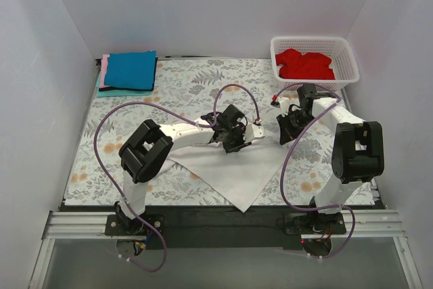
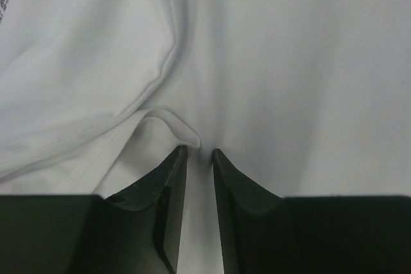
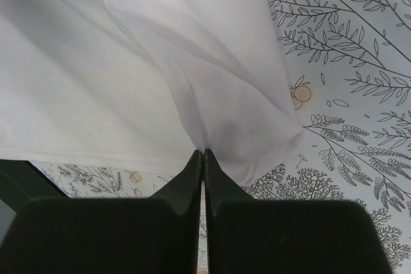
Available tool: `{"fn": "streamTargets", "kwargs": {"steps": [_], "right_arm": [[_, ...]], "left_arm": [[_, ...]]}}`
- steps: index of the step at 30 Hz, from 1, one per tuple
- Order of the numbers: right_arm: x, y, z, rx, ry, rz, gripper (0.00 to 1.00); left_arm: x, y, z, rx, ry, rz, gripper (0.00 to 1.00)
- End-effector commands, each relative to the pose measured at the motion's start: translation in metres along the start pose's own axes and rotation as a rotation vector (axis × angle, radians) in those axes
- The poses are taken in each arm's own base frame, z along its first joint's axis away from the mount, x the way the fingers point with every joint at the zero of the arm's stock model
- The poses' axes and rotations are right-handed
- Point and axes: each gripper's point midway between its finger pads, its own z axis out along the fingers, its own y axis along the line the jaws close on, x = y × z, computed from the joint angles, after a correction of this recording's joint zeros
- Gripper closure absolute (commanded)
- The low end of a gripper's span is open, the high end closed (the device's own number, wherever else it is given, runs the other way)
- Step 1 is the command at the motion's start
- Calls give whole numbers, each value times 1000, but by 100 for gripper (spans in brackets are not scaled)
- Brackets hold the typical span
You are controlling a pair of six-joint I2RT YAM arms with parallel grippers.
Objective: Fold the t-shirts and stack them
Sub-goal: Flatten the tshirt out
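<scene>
A white t-shirt (image 1: 230, 174) lies spread and partly lifted on the middle of the table. My left gripper (image 1: 235, 137) sits over its upper edge. In the left wrist view the gripper (image 2: 199, 153) stands narrowly parted with a ridge of the white cloth (image 2: 289, 62) at its left fingertip, not yet pinched. My right gripper (image 1: 287, 128) holds the shirt's right corner. In the right wrist view it (image 3: 203, 153) is shut on the white cloth (image 3: 96, 94), which pulls taut to its tips. A red t-shirt (image 1: 304, 64) lies in the basket. A folded blue t-shirt (image 1: 132, 69) lies on a pink one (image 1: 103, 72) at the back left.
The floral table cloth (image 1: 189, 86) covers the table and shows in the right wrist view (image 3: 353, 62). The white lattice basket (image 1: 311, 40) stands at the back right. White walls close in the left, back and right sides.
</scene>
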Motion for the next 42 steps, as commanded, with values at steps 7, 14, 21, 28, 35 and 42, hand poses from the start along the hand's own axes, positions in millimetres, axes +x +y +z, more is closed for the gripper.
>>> {"fn": "streamTargets", "kwargs": {"steps": [7, 14, 21, 28, 35, 42], "right_arm": [[2, 6, 0, -34, 3, 9, 99], [4, 6, 1, -32, 9, 5, 99], [6, 4, 1, -28, 14, 5, 99], [5, 2, 2, -31, 14, 13, 99], [8, 1, 5, -35, 25, 21, 99], [12, 1, 7, -44, 34, 32, 99]], "left_arm": [[-34, 20, -27, -67, -72, 51, 79], [-21, 29, -14, -67, -38, 43, 82], [-16, 24, -10, -34, -32, 61, 81], [-8, 15, -8, 5, -14, 62, 77], [-5, 17, 3, 7, 4, 69, 78], [-4, 19, 11, 11, 12, 72, 71]]}}
